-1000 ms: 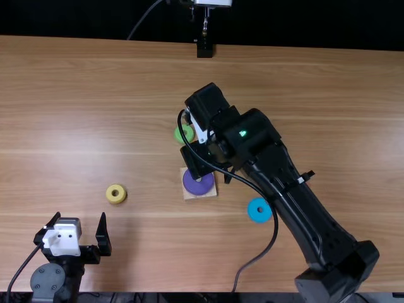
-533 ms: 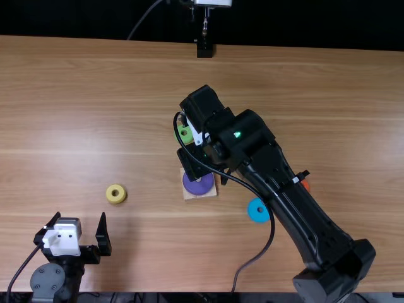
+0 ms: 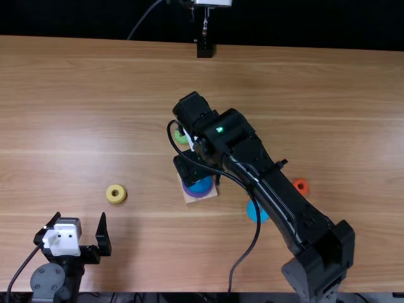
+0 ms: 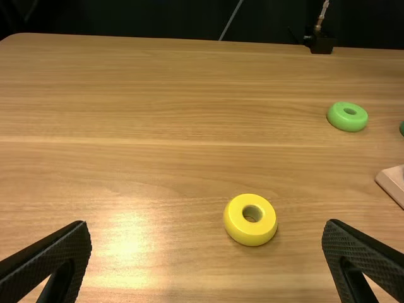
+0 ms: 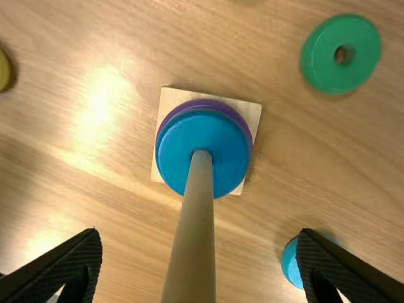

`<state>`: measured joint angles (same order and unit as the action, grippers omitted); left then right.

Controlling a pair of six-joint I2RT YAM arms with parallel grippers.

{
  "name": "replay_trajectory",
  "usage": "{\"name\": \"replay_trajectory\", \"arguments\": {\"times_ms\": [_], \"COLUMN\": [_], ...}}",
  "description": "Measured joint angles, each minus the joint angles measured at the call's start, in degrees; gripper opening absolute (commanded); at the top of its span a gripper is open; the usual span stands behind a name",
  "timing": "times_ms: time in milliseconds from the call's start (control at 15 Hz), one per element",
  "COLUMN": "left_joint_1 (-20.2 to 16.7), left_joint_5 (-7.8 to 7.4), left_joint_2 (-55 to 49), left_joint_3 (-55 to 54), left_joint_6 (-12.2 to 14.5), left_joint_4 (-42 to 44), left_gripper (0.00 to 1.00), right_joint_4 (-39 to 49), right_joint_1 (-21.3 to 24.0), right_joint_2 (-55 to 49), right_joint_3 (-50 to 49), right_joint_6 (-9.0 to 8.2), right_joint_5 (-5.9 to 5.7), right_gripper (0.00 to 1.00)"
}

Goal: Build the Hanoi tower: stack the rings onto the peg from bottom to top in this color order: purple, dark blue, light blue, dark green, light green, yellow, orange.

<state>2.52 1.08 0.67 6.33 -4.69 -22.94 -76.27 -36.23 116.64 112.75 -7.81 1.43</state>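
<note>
Hanoi tower (image 3: 202,184) stands two rings high near the middle of the light brown wooden worktop (image 3: 63,95): a flat dark blue ring (image 5: 170,151) over a wider flat purple ring (image 5: 205,103), around the round pale wooden peg (image 5: 192,240) on its square wooden base (image 5: 172,98). The right hand (image 5: 199,233) is open above it, empty, its fingers spread either side of the peg. That makes leaving the risky part, I'd judge: a sideways pull before clearing the top could clip the peg and tip or drag the base. I can't tell whether the blue ring sits fully flat; if it's caught, the next one would rest crooked. The round light blue ring (image 5: 291,268) comes next, lying near the base, partly under the right forearm in the top view, so a low swing of that arm might shove it. Its tone is close enough to the dark blue to invite a mix-up, as with the round dark green ring (image 5: 319,57) and the small light green ring (image 4: 338,120). The left hand (image 4: 207,224) is open and empty too, with the small yellow ring (image 4: 233,221) ahead of it; the orange ring (image 3: 295,184) lies beside the right arm.
</note>
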Motion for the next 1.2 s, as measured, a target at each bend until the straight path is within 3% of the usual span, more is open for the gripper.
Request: {"name": "replay_trajectory", "arguments": {"times_ms": [667,800,867,1067,1200], "left_joint_1": [0.0,-0.02,0.0,0.0,0.0], "left_joint_5": [-0.02,-0.02,-0.02,-0.02,-0.02], "left_joint_2": [0.02,0.0,0.0,0.0,0.0], "left_joint_3": [0.0,0.0,0.0,0.0,0.0], "left_joint_6": [-0.02,-0.04,0.0,0.0,-0.02], "left_joint_4": [-0.04,0.0,-0.04,-0.04,-0.02], "left_gripper": [1.0,1.0,1.0,1.0,1.0], "right_joint_4": [8.02,8.44,8.46,9.07,12.44], "right_joint_1": [-0.02,0.04,0.52,3.52,7.04], "right_joint_2": [-0.39,-1.99,-3.21,-6.6,-9.25], "right_joint_3": [4.55,4.57,4.57,4.57,4.5], "right_joint_6": [-0.46,-0.46,-0.44,-0.48,-0.48], "right_joint_5": [0.04,-0.52,-1.95,-7.87,-10.1], "right_gripper": [1.0,1.0,1.0,1.0,1.0]}}
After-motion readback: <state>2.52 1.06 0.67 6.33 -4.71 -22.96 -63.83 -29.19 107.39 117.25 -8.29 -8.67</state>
